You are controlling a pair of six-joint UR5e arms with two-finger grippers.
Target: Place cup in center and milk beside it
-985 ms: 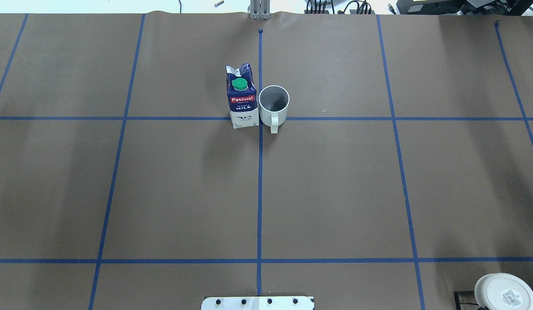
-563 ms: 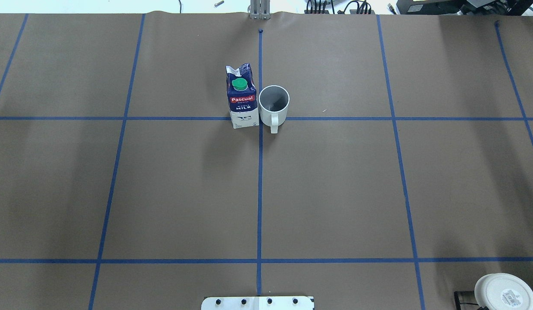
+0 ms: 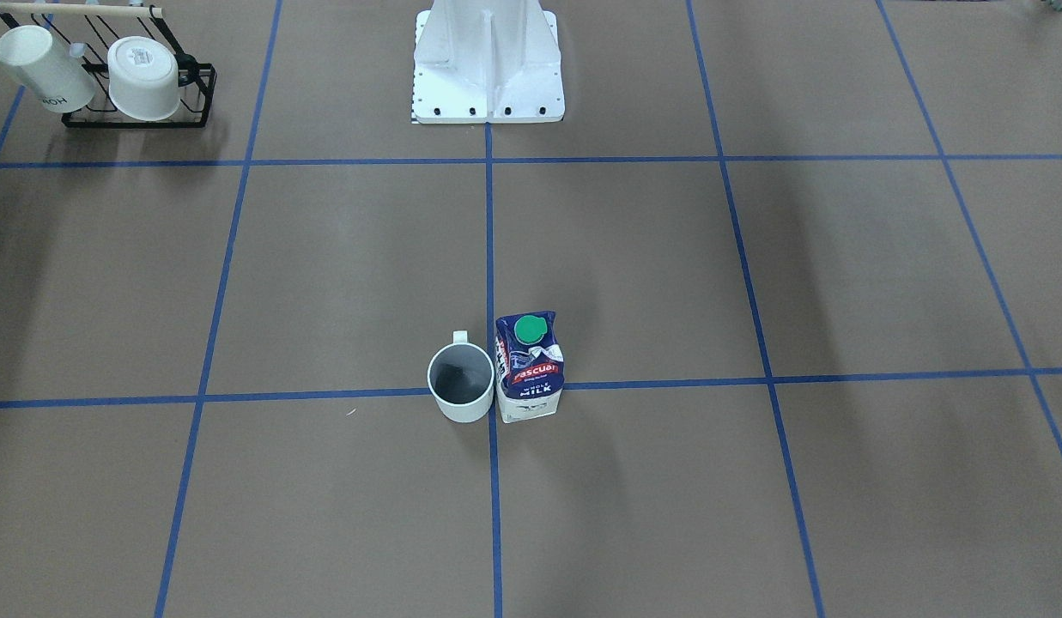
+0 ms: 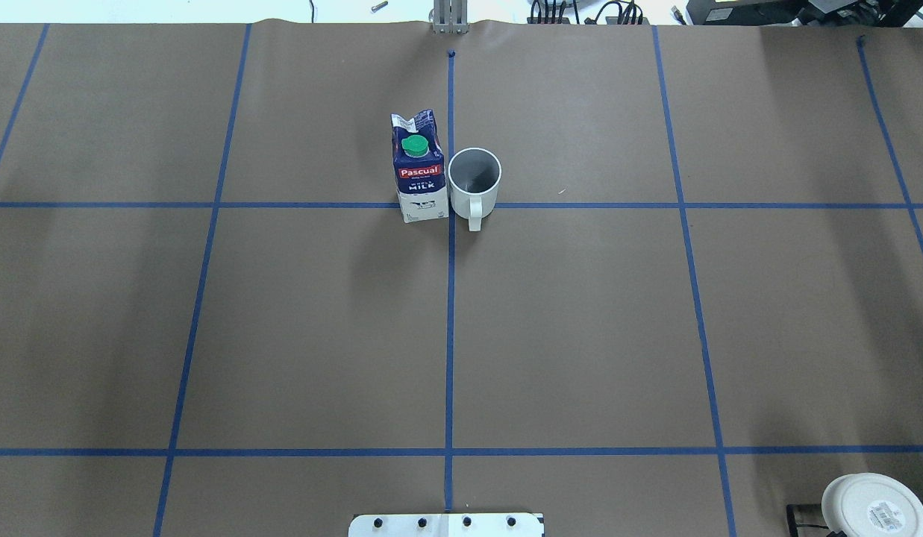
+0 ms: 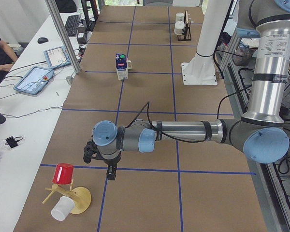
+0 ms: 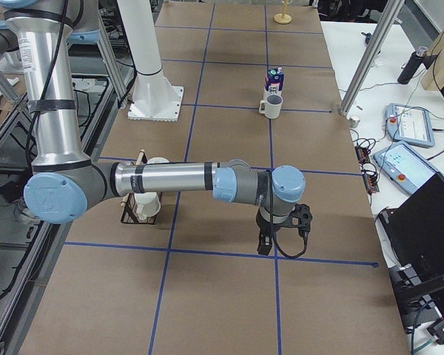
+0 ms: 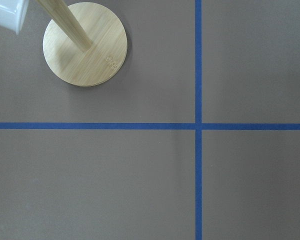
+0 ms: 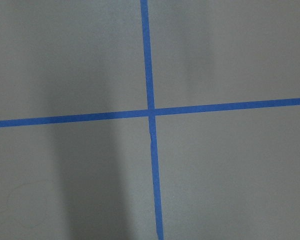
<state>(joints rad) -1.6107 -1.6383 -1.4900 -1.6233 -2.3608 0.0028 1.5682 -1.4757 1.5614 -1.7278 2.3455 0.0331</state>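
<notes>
The cup (image 4: 474, 183) is a white mug that stands upright at the crossing of blue tape lines in the middle of the table, its handle toward the robot. The milk (image 4: 418, 168), a blue and white carton with a green cap, stands upright close against the cup's side. Both also show in the front-facing view, the cup (image 3: 460, 384) and the milk (image 3: 529, 367). My left gripper (image 5: 100, 163) hangs over the table near its left end, far from both. My right gripper (image 6: 281, 238) hangs near the right end. I cannot tell whether either is open or shut.
A black rack (image 3: 140, 86) with two white mugs stands near the robot's base (image 3: 488, 60) on its right side. A bamboo mug tree (image 5: 70, 193) with a red cup and a white cup stands at the left end; its base (image 7: 85, 44) shows below the left wrist.
</notes>
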